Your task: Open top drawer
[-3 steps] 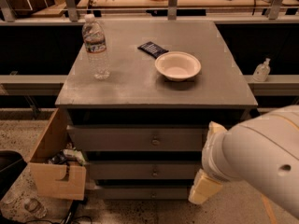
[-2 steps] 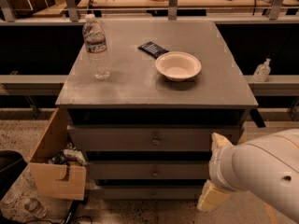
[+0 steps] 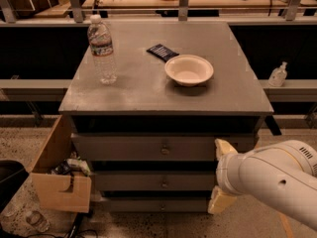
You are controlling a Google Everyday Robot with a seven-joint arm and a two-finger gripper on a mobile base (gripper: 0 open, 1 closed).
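The top drawer (image 3: 148, 148) is a wide grey front with a small round knob (image 3: 165, 149) at its centre, just under the grey cabinet top (image 3: 143, 90). It sits flush and closed. My gripper (image 3: 223, 174) is at the cabinet's lower right front, right of the knob and a little lower. Its two cream fingers (image 3: 225, 147) stand far apart, one above the other, with nothing between them. The white arm (image 3: 272, 182) reaches in from the right and covers the right ends of the drawer fronts.
Two narrower grey drawers (image 3: 158, 181) lie below the top one. A water bottle (image 3: 102, 51), a white bowl (image 3: 189, 69) and a dark packet (image 3: 162, 51) sit on the cabinet top. A tan cardboard box (image 3: 59, 182) stands at the left, a black bin (image 3: 7, 182) beyond it.
My arm has drawn back to the right and a little down, so more of the drawer fronts show. The drawers have not moved.
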